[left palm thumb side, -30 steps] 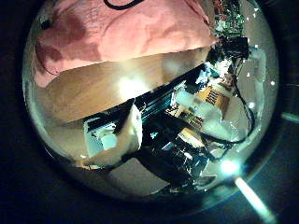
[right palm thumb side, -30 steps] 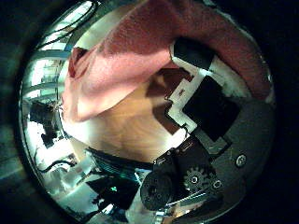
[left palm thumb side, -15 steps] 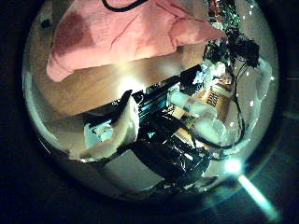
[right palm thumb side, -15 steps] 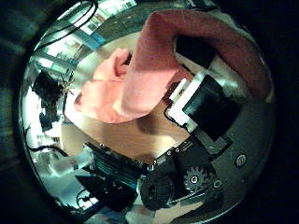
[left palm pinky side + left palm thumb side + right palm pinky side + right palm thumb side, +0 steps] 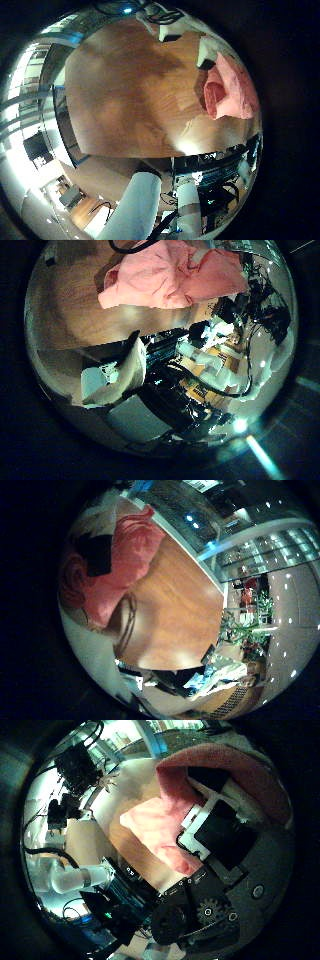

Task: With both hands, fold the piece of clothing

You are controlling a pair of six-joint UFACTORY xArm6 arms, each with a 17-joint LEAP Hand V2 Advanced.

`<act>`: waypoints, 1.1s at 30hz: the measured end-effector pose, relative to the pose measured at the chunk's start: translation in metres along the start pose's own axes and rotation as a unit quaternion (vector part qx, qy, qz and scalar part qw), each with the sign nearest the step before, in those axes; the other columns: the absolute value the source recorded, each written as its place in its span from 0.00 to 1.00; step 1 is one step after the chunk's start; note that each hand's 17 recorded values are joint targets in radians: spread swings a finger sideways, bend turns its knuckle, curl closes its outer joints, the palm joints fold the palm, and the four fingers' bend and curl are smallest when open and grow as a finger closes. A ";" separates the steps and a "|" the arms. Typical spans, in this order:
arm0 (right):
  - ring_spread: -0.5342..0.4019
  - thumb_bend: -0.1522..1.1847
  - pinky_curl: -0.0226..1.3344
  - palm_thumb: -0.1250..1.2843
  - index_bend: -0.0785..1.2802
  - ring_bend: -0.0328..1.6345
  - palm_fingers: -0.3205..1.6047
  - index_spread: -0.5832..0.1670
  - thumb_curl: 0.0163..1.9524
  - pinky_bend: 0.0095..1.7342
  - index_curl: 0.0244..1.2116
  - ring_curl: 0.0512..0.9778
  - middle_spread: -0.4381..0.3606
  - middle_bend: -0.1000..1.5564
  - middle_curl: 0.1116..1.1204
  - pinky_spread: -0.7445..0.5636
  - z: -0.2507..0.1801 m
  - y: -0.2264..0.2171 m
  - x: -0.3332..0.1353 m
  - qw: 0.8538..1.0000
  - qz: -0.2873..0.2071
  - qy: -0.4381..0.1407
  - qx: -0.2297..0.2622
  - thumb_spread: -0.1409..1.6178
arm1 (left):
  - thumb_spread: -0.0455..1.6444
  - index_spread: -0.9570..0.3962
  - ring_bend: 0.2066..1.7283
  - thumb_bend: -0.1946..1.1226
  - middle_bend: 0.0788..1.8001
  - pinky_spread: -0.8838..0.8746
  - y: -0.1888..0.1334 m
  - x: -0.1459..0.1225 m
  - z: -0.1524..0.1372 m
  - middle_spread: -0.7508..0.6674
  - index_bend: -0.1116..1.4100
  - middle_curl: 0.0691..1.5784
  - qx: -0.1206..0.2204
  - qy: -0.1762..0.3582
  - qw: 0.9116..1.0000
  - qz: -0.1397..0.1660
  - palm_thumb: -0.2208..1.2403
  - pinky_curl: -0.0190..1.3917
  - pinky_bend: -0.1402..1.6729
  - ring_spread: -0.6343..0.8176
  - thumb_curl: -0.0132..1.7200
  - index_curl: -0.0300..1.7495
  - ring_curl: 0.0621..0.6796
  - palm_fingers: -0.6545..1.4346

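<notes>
Right thumb side palm view: right hand (image 5: 225, 830) clutching pink garment (image 5: 165, 830) above wooden table (image 5: 125, 855)

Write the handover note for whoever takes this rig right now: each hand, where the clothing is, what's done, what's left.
Right hand: fingers curled on the pink garment, holding one edge up off the wooden table.
Left hand: its fingers are open and empty; nothing lies against that palm.
Garment: bunched and rumpled, the rest of it lying on the table, some way from the left palm.
Done: one edge is gripped and raised.
Left: no neat fold shows yet. Carry the held edge over, let go, and flatten the garment.
</notes>
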State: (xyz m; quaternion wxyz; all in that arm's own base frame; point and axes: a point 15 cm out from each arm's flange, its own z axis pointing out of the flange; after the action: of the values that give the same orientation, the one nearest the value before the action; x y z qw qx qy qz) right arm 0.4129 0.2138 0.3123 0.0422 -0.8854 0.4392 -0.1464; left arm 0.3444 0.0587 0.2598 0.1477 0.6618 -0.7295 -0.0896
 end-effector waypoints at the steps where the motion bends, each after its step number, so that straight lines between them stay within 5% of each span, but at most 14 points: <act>1: 0.33 0.10 0.71 0.81 0.81 0.83 0.73 0.39 0.38 0.71 0.77 0.77 0.35 0.82 0.74 0.41 0.005 -0.008 -0.012 1.000 -0.012 -0.003 -0.003 0.69 | 0.74 0.69 0.31 0.14 0.06 0.66 0.003 -0.006 0.002 0.61 0.19 0.21 -0.002 0.000 1.000 -0.006 0.43 0.26 0.25 0.57 0.19 0.24 0.27 0.43; 14: 0.33 0.09 0.70 0.69 0.76 0.82 0.73 0.39 0.33 0.68 0.74 0.75 0.35 0.79 0.72 0.39 0.060 -0.043 -0.098 0.995 -0.091 -0.019 -0.042 0.72 | 0.75 0.69 0.31 0.14 0.06 0.66 0.025 -0.033 0.006 0.61 0.19 0.21 -0.009 -0.003 0.999 -0.042 0.45 0.26 0.24 0.55 0.19 0.24 0.27 0.44; 17: 0.32 0.09 0.66 0.66 0.62 0.82 0.67 0.35 0.31 0.66 0.71 0.71 0.32 0.73 0.67 0.34 0.058 -0.050 -0.105 0.994 -0.100 -0.020 -0.039 0.74 | 0.75 0.69 0.31 0.14 0.06 0.66 0.026 -0.030 0.010 0.61 0.19 0.21 -0.013 -0.001 0.999 -0.041 0.45 0.26 0.24 0.55 0.19 0.25 0.27 0.43; 21: 0.29 0.10 0.61 0.63 0.27 0.81 0.44 0.27 0.29 0.70 0.60 0.66 0.27 0.60 0.60 0.25 0.056 -0.051 -0.104 0.994 -0.102 -0.019 -0.038 0.76 | 0.75 0.69 0.31 0.14 0.07 0.66 0.026 -0.029 0.011 0.61 0.19 0.21 -0.014 0.000 0.999 -0.041 0.45 0.26 0.24 0.55 0.19 0.25 0.27 0.44; 23: 0.31 0.09 0.61 0.59 0.22 0.76 0.25 0.23 0.28 0.67 0.56 0.63 0.30 0.50 0.54 0.30 0.051 -0.052 -0.101 0.994 -0.101 -0.018 -0.033 0.76 | 0.75 0.69 0.31 0.14 0.07 0.66 0.026 -0.028 0.011 0.61 0.19 0.21 -0.014 0.000 0.999 -0.040 0.45 0.26 0.24 0.55 0.20 0.25 0.27 0.44; 27: 0.45 0.09 0.58 0.53 0.18 0.64 0.12 0.18 0.26 0.64 0.44 0.51 0.40 0.34 0.41 0.47 0.034 -0.053 -0.094 0.994 -0.111 -0.019 -0.017 0.75 | 0.75 0.69 0.31 0.14 0.07 0.66 0.025 -0.024 0.012 0.61 0.19 0.21 -0.014 0.002 0.999 -0.041 0.45 0.27 0.24 0.55 0.20 0.25 0.27 0.43; 33: 0.67 0.09 0.52 0.48 0.16 0.54 0.12 0.16 0.23 0.59 0.34 0.39 0.49 0.24 0.31 0.71 -0.017 -0.050 -0.066 0.994 -0.100 -0.014 0.031 0.74 | 0.75 0.69 0.31 0.14 0.07 0.66 0.027 -0.017 0.010 0.61 0.19 0.22 -0.016 0.001 0.999 -0.045 0.45 0.27 0.24 0.55 0.20 0.25 0.27 0.43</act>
State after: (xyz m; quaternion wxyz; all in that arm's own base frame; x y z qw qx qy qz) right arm 0.4081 0.2972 0.3237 0.0604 -0.9252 0.3427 -0.1512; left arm 0.3166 0.0780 0.2575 0.1546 0.6915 -0.6975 -0.1067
